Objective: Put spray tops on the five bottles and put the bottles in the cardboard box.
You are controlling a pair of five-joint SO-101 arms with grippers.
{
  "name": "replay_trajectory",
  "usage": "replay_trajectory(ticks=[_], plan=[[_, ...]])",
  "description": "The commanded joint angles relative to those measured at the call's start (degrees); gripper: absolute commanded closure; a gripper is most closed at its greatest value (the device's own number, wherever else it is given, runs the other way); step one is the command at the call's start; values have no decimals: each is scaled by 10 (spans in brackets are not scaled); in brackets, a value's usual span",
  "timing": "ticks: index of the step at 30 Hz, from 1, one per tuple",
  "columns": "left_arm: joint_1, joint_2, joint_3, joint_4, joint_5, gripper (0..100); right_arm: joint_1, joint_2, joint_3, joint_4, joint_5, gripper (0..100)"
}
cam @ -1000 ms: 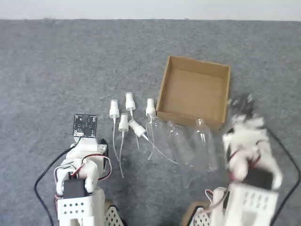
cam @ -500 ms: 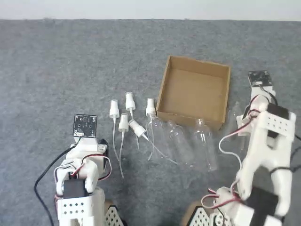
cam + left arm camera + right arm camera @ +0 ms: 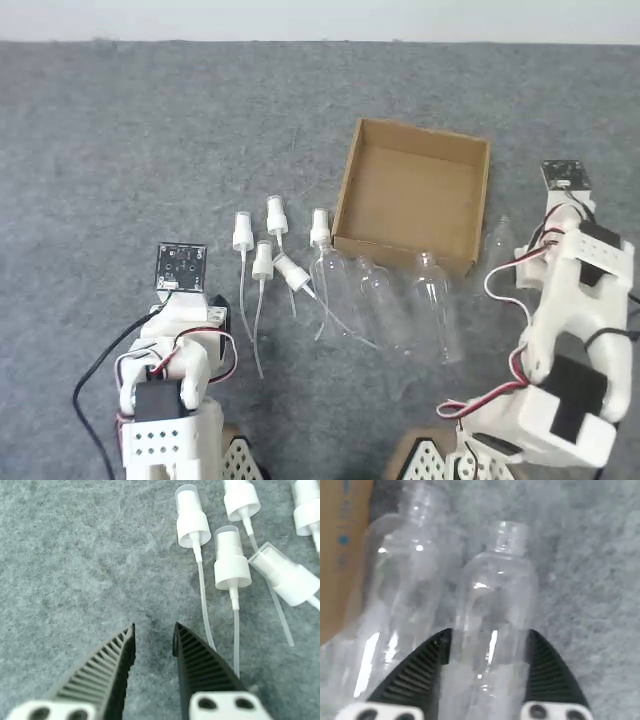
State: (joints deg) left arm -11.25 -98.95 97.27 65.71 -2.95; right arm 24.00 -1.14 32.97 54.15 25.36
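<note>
likely the first step, fetching a bottle: the right hand (image 3: 488,635) is released, jaws spread either side of an uncapped bottle (image 3: 500,580) lying on the worktop (image 3: 150,120) just beside the cardboard box (image 3: 347,185). next it should clench and lift. the left hand (image 3: 152,630) hangs released near the spray tops (image 3: 192,522). the bottle's base is cut off.

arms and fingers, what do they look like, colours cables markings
The left arm and right arm have white plastic shells, black motor blocks, grid-holed bases, thin red and white wires, and a black cable trailing off each. The fingers are black, tapered and ribbed inside, on white mounts with round holes.
</note>
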Motion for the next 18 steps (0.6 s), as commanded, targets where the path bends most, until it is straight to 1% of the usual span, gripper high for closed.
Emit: replay_trajectory(ticks=[1,3,6,9,13,18], plan=[[-3,-10,-5,3,-4,891,23,28,-14,-21,66,995],[-3,-10,-5,3,-4,891,36,29,-14,-18,110,977],[-3,-10,-5,3,-4,891,62,24,-14,-16,171,993],[-3,-10,-5,3,-4,891,84,24,-13,-14,196,993],[-3,-10,-5,3,-4,891,102,23,-13,18,242,993],[0,-10,-5,3,-3,890,100,28,-13,19,252,993]])
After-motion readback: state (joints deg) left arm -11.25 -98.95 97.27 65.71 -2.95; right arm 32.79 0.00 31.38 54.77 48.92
